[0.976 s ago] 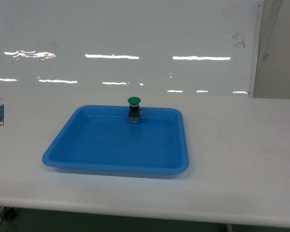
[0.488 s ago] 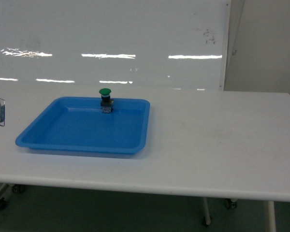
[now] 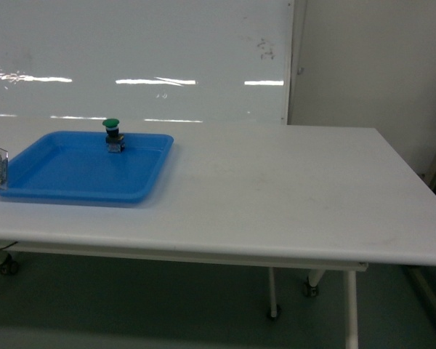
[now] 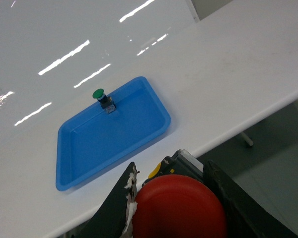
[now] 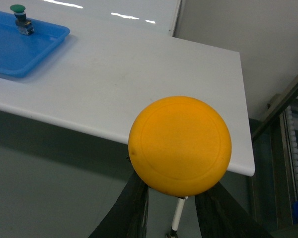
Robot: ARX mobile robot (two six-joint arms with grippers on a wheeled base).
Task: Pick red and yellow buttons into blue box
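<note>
Red button (image 4: 179, 208) (yellow button (image 5: 180, 145)) in fingers

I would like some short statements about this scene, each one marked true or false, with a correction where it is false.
1. The left gripper holds the round red-capped push button. True.
2. The right gripper is empty. False: the round yellow-capped push button sits between its fingers.
3. A green-capped push button stands upright in the shallow blue plastic tray, near the tray's far edge. True.
4. The shallow tray lies at the middle of the white table. False: in the head view it lies toward the left end.
5. A deep blue crate stands on the table beside the tray. False: no such crate is on the table in any view.
</note>
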